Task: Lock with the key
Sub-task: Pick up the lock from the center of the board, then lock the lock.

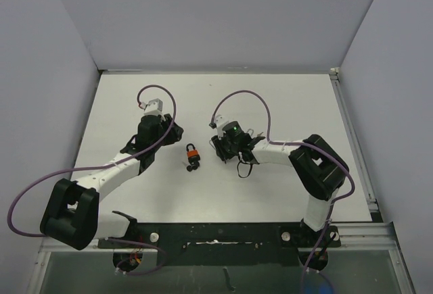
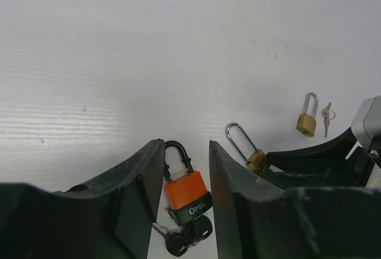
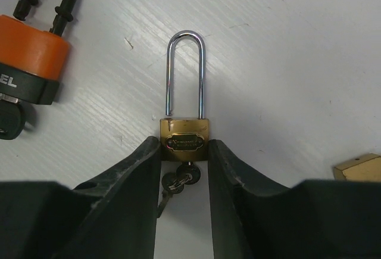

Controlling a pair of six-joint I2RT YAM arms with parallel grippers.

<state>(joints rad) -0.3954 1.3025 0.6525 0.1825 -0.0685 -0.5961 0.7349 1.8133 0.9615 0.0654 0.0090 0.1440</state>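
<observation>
Three padlocks lay on the white table point(image 2: 119, 62). The orange lock point(image 2: 186, 189) lay flat near the middle, between the two arms, with its black shackle pointing away from the bases and black-headed keys point(image 2: 190, 235) bunched at its bottom end. Just to its right lay the brass lock point(image 3: 184, 135), its long steel shackle also pointing away and a small ring of keys point(image 3: 178, 181) at the base of its body. A small lock point(image 2: 306, 122), also brass, lay farther off with a pair of keys on a ring just beside it.

The left gripper point(image 2: 186, 146) framed the orange lock between its fingers, but from above that lock lay clear of the gripper, so the jaws stood partly apart with nothing in them. The right gripper point(image 3: 184, 143) was over the brass lock, its fingertips meeting the lower corners of the body on both sides and the keys showing in the gap. Those jaws clamped the body.
</observation>
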